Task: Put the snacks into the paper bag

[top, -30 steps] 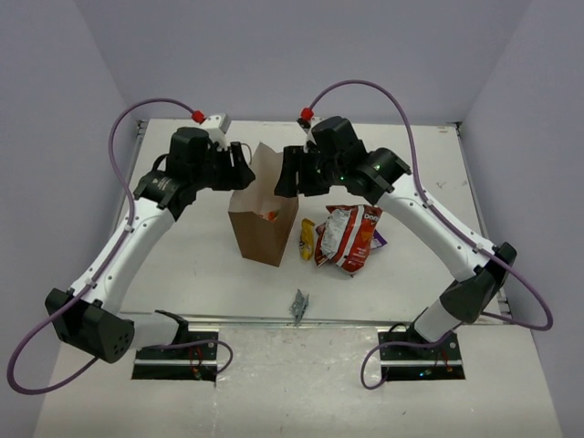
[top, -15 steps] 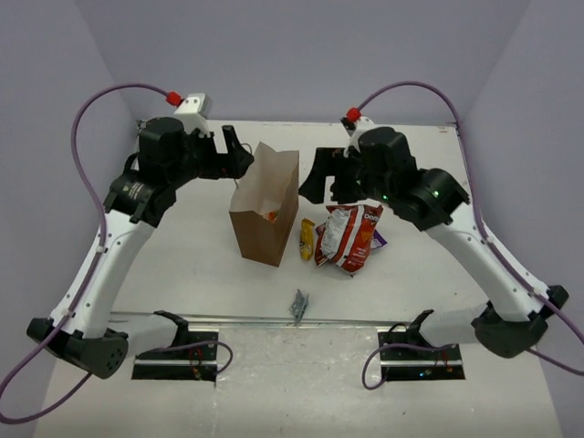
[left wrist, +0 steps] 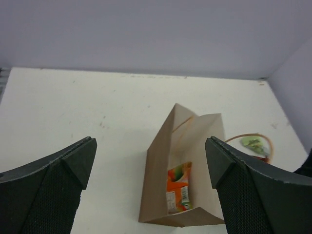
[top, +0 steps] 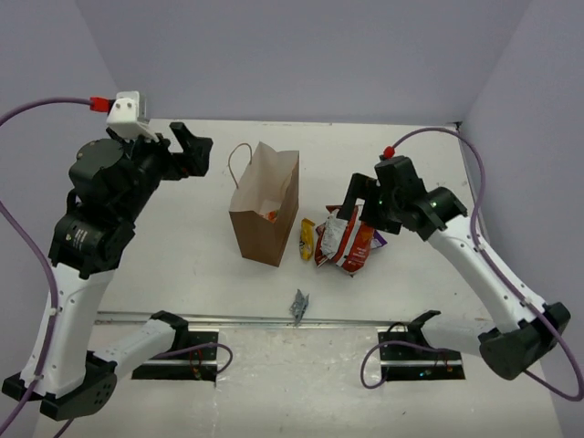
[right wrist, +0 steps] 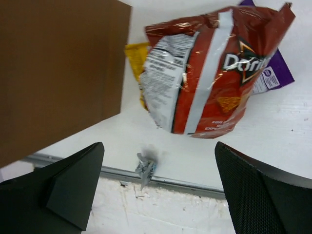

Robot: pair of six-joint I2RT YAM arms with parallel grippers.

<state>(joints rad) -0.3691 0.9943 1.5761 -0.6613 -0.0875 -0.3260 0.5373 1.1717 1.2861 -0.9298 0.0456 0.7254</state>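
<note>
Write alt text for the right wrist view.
A red-and-white chip bag lies on the white table, partly covering a purple packet, with a yellow bar between it and the brown paper bag on the left. A small grey scrap lies near the table's edge, framed by two open black fingers holding nothing.

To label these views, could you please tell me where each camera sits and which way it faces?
Top external: above and behind, looking down at the table; left arm and right arm show.
Left wrist: high, looking down into the paper bag; the open left pincer frames the view.
Right wrist: lower, looking down at the chip bag; the open right pincer frames it.
Shared: the paper bag, in all three.
</note>
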